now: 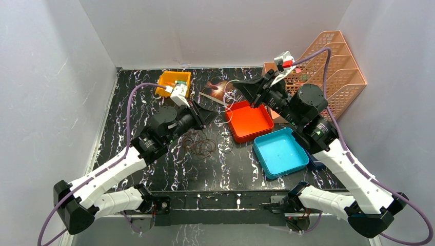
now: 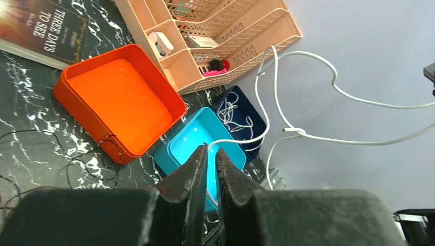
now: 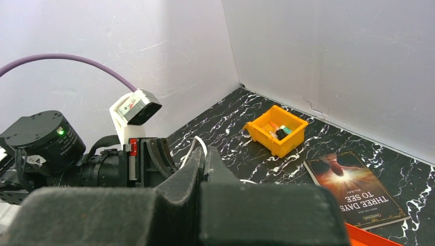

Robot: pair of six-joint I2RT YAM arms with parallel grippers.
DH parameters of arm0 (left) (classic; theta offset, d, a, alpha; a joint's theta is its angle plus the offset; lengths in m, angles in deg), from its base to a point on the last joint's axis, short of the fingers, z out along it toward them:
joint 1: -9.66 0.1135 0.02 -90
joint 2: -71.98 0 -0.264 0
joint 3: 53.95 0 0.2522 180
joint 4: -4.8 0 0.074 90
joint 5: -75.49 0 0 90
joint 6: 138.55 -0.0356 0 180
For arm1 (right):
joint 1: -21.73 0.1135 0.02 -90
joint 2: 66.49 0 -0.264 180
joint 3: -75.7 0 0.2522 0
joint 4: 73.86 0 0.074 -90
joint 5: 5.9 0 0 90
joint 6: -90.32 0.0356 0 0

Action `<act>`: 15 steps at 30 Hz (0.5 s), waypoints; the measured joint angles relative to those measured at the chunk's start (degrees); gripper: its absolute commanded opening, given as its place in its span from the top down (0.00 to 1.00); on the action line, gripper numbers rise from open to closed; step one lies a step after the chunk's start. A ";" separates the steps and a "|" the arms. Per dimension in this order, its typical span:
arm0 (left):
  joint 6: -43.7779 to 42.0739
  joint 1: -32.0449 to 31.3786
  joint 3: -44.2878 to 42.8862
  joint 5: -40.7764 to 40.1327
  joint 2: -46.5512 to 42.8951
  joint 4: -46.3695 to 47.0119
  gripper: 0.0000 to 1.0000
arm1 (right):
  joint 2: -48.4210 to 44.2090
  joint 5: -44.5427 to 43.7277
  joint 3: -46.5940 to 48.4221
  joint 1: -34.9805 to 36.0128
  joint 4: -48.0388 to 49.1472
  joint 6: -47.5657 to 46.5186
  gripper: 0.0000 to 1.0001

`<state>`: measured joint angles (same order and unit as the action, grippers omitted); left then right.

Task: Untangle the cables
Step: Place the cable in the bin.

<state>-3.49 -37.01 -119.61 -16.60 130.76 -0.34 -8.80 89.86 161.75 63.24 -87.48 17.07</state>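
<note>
Left pincer [image 2: 211,154]: jaws nearly together, white cord [image 2: 293,130] running into the slit between them; reads as a pinch. Right pincer [image 3: 204,154]: pressed together, same cord curling out at its tips, apparently pinched too. Cord hangs in loops above the counter [image 1: 169,169] between the two. In the top view its long axis runs roughly 8-to-2 o'clock, with the right pincer at 2 o'clock of the left. Dark cords [image 1: 201,146]: loose loops on the counter at 6 o'clock of the left pincer, nearer that arm. Judgement: next move is drawing the pincers apart along that axis.
</note>
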 measured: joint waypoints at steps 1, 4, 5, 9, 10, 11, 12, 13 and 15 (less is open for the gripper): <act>-0.39 0.00 -0.44 -0.37 0.00 -0.76 0.95 | -0.07 -0.33 0.00 0.00 -0.04 -0.07 1.00; -2.05 0.00 -2.10 -2.45 -0.24 -4.09 0.99 | -0.85 -2.29 -0.11 0.00 -0.13 -0.46 1.00; -2.62 0.00 -2.51 -3.52 -0.50 -5.60 0.99 | -1.44 -3.26 -0.17 0.00 -0.20 -0.68 1.00; -4.57 0.00 -3.54 -9.09 -2.32 -12.72 1.00 | -5.29 -8.50 -1.38 0.00 -0.17 -2.08 1.00; -4.92 0.00 -3.67 -10.54 -2.78 -14.58 1.00 | -6.43 -9.99 -1.73 0.00 -0.09 -2.51 1.00; -5.42 0.00 -3.78 -12.28 -3.34 -16.68 1.00 | -7.56 -11.52 -2.03 0.00 -0.11 -3.06 1.00; -5.70 0.02 -3.80 -13.40 -3.74 -17.94 1.00 | -8.33 -12.59 -2.19 0.00 -0.09 -3.41 1.00; -6.08 0.02 -3.85 -14.64 -4.17 -19.47 1.00 | -9.18 -13.90 -2.38 0.00 0.00 -3.87 1.00; -6.56 0.02 -4.00 -16.61 -4.85 -22.05 0.87 | -10.34 -15.91 -2.64 0.00 -0.02 -4.74 1.00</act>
<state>-10.05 -36.99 -123.61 -33.21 125.91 -22.39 -19.14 73.95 159.10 63.24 -87.50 12.33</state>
